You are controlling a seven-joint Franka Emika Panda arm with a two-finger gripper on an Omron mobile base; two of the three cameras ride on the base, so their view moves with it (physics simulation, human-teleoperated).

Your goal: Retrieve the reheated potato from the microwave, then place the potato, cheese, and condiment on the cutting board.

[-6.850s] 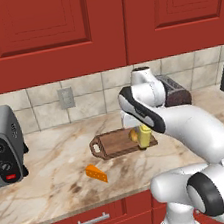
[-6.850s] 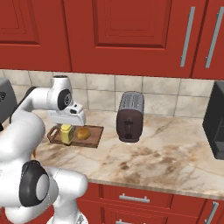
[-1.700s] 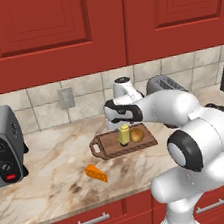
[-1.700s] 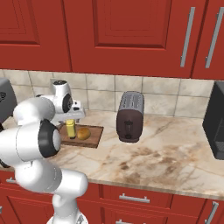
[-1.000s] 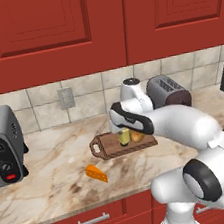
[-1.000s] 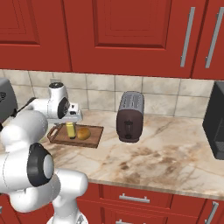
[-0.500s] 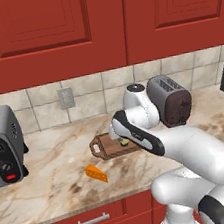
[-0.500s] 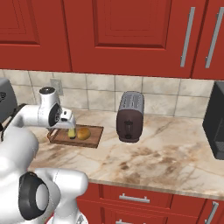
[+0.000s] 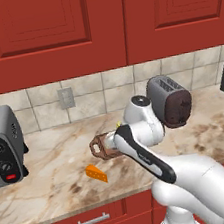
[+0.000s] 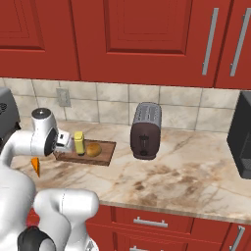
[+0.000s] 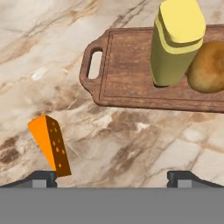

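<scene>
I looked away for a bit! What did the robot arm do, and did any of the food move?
The arm swung from over the cutting board toward the cheese lying on the counter, and the gripper now hangs above that wedge with its jaws open, holding nothing. Before that, it set the condiment down on the board and let go. The potato stayed on the board, with the condiment now beside it, and the cheese stayed where it was.

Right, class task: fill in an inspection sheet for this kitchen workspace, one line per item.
Surface: marble counter.
Job's things: potato and condiment standing on the cutting board; cheese on the counter, off the board; microwave at the far right.
Clutter: toaster, toaster oven.
Grippers: pincer open, empty, near the cheese.
Cables: nothing seen.
Surroundings: red cabinets, tiled wall with outlet.
</scene>
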